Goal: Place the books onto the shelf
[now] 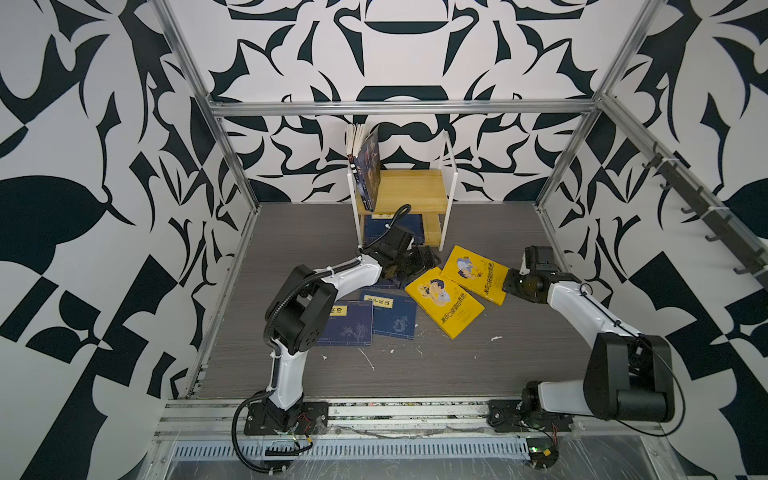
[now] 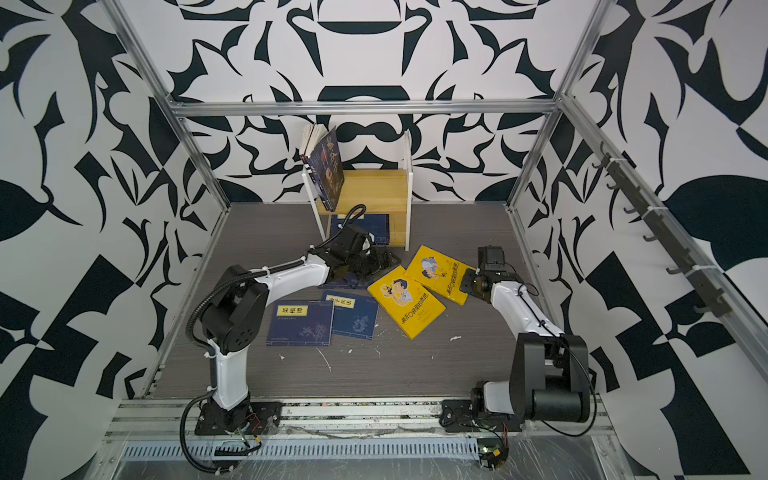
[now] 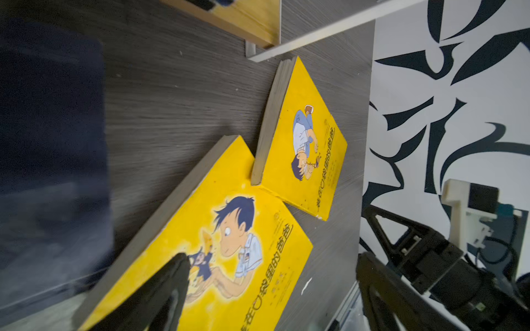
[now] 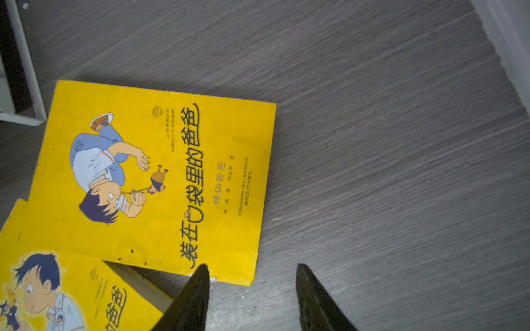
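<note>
Here we hang over two yellow books (image 4: pixel 160 177)
Our left end effector (image 3: pixel 272 258) and right end effector (image 4: pixel 251 266) both gape empty

Left arm (image 1: pixel 286 374) rises from its base at lower left of both top views, folds at the elbow and stretches toward mid-frame, the left end effector (image 1: pixel 417 262) tipped forward, jaws spread wide. Right arm (image 1: pixel 577 299) climbs from lower right, doubles back and reaches inward, wrist pitched down, the right end effector (image 4: pixel 251 266) with jaws partly parted.
</note>
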Available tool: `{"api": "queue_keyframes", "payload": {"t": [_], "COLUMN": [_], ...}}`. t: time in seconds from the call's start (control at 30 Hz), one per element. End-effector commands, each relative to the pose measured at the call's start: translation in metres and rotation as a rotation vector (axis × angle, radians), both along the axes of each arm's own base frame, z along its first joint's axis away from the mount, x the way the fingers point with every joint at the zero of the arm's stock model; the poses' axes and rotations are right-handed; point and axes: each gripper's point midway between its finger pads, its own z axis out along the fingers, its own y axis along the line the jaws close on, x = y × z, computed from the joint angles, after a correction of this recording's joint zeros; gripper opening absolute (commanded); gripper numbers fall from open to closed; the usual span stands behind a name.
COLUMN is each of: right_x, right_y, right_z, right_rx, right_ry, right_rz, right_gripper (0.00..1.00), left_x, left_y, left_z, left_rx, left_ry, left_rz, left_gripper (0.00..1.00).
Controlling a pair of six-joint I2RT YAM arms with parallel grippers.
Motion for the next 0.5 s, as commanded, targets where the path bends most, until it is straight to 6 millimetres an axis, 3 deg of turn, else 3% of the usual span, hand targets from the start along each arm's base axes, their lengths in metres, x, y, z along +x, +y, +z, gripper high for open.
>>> {"api": "queue_keyframes", "payload": {"t": [0.0,0.1,0.27,0.47], "right_x": [0.020,0.031,0.048,0.063], "right_y": [-0.009,-0.017,-0.022,-0.026], "right_z": [0.007,0.002,0.001,-0.004], "right_rx": [0.034,0.118,0.153,0.145], "right_ry": [-0.051,-0.038,-0.038,-0.017], "right_rz": [-0.049,-0.100,-0.122,-0.121], "right_gripper": [0.52,0.57,0.63,0.64], "left_x": [0.011,0.015,0.020,0.022], "left_y": [-0.015,-0.022,-0.027,-0.037], "left_z": [-0.013,-0.026,-0.042,-0.055], "left_rx": [-0.053,-0.080,-0.101,-0.085], "left_ry": [0.055,0.088,0.121,0.116], "left_rz": [0.081,0.108,0.147,0.163], "left_gripper": [0.88,0.78,0.72,0.72]}}
